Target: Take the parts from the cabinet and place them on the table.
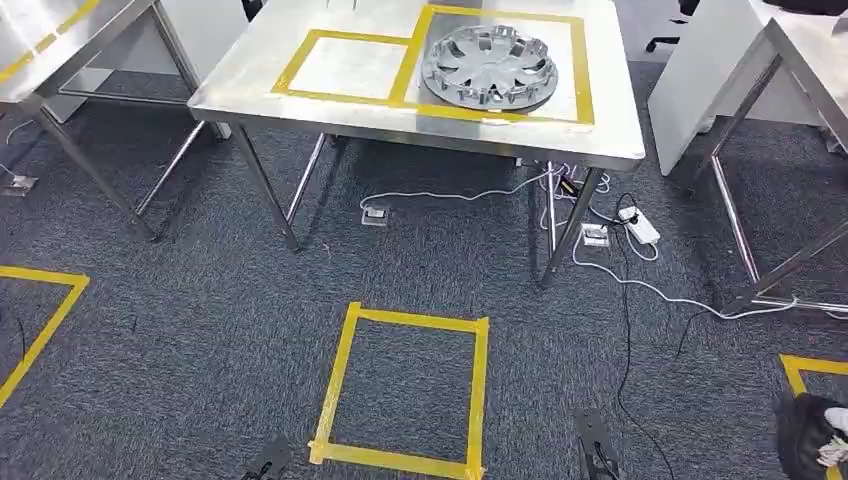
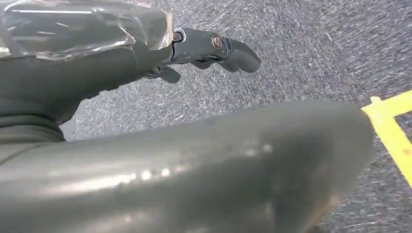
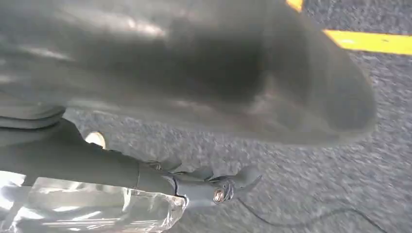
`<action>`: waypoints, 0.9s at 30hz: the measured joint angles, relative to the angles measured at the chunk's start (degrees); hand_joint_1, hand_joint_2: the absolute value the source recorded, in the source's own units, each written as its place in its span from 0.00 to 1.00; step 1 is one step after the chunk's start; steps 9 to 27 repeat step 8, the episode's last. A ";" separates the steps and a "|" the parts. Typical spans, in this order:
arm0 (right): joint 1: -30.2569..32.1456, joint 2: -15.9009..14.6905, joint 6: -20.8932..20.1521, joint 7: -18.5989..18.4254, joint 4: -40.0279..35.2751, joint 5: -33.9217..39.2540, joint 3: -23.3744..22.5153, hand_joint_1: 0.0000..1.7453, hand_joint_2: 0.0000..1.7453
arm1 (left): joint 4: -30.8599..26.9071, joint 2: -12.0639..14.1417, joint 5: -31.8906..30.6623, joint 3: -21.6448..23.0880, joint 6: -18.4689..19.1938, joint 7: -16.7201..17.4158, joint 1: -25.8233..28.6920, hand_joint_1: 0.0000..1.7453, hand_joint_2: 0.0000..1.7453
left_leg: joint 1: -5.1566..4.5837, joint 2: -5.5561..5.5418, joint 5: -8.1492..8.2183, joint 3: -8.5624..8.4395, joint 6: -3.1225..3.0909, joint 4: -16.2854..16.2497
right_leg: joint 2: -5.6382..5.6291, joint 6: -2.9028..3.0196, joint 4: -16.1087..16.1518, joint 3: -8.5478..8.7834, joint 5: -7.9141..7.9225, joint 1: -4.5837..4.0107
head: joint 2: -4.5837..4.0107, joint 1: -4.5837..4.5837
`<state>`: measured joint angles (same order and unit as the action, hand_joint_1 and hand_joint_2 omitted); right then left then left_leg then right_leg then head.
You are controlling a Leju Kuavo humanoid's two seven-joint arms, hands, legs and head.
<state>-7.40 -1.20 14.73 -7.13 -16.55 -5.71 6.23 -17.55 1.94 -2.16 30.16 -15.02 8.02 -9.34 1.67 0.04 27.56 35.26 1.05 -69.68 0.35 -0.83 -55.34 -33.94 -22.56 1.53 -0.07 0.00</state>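
A silver wheel cover (image 1: 489, 66) lies flat on the steel table (image 1: 300, 100) ahead, inside the right-hand yellow-taped box. The smaller taped box (image 1: 345, 66) to its left holds nothing. My left hand (image 2: 145, 97) hangs over grey carpet, thick thumb and dark fingers (image 2: 214, 48) apart, nothing in it. My right hand (image 3: 170, 111) likewise hangs above the carpet with its fingers (image 3: 218, 187) spread from the thumb and holding nothing. In the head view the right hand (image 1: 808, 437) is a dark shape at the bottom edge, right of centre.
Another steel table (image 1: 60, 40) stands at the left and a third (image 1: 800, 60) at the right. White cables and a power strip (image 1: 638, 224) lie on the carpet under the middle table. A yellow tape square (image 1: 405, 385) marks the floor in front of me.
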 joint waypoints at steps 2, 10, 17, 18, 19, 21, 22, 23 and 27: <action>-0.11 -0.21 -0.22 -0.02 0.00 0.05 -0.28 0.00 0.00 | -0.11 -0.17 -0.15 0.31 0.26 0.02 -0.77 0.00 0.00 | 0.28 -0.39 1.48 -7.12 0.70 10.15 | -0.12 -0.89 -1.02 -1.36 0.59 -0.14 | 0.00 -0.20; -0.25 0.00 -0.33 -1.27 0.59 0.37 -0.41 0.00 0.00 | -0.09 -0.17 -0.15 0.72 1.12 0.18 -1.37 0.00 0.00 | -0.55 -0.17 -0.36 -5.36 -3.62 12.63 | -0.08 -2.46 -2.59 -3.78 -0.05 0.19 | 0.00 -0.11; -0.25 0.00 -0.33 -1.27 0.59 0.37 -0.41 0.00 0.00 | -0.09 -0.17 -0.15 0.72 1.12 0.18 -1.37 0.00 0.00 | -0.55 -0.17 -0.36 -5.36 -3.62 12.63 | -0.08 -2.46 -2.59 -3.78 -0.05 0.19 | 0.00 -0.11; -0.25 0.00 -0.33 -1.27 0.59 0.37 -0.41 0.00 0.00 | -0.09 -0.17 -0.15 0.72 1.12 0.18 -1.37 0.00 0.00 | -0.55 -0.17 -0.36 -5.36 -3.62 12.63 | -0.08 -2.46 -2.59 -3.78 -0.05 0.19 | 0.00 -0.11; -0.25 0.00 -0.33 -1.27 0.59 0.37 -0.41 0.00 0.00 | -0.09 -0.17 -0.15 0.72 1.12 0.18 -1.37 0.00 0.00 | -0.55 -0.17 -0.36 -5.36 -3.62 12.63 | -0.08 -2.46 -2.59 -3.78 -0.05 0.19 | 0.00 -0.11; -0.25 0.00 -0.33 -1.27 0.59 0.37 -0.41 0.00 0.00 | -0.09 -0.17 -0.15 0.72 1.12 0.18 -1.37 0.00 0.00 | -0.55 -0.17 -0.36 -5.36 -3.62 12.63 | -0.08 -2.46 -2.59 -3.78 -0.05 0.19 | 0.00 -0.11; -0.25 0.00 -0.33 -1.27 0.59 0.37 -0.41 0.00 0.00 | -0.09 -0.17 -0.15 0.72 1.12 0.18 -1.37 0.00 0.00 | -0.55 -0.17 -0.36 -5.36 -3.62 12.63 | -0.08 -2.46 -2.59 -3.78 -0.05 0.19 | 0.00 -0.11; -0.25 0.00 -0.33 -1.27 0.59 0.37 -0.41 0.00 0.00 | -0.09 -0.17 -0.15 0.72 1.12 0.18 -1.37 0.00 0.00 | -0.55 -0.17 -0.36 -5.36 -3.62 12.63 | -0.08 -2.46 -2.59 -3.78 -0.05 0.19 | 0.00 -0.11; -0.25 0.00 -0.33 -1.27 0.59 0.37 -0.41 0.00 0.00 | -0.09 -0.17 -0.15 0.72 1.12 0.18 -1.37 0.00 0.00 | -0.55 -0.17 -0.36 -5.36 -3.62 12.63 | -0.08 -2.46 -2.59 -3.78 -0.05 0.19 | 0.00 -0.11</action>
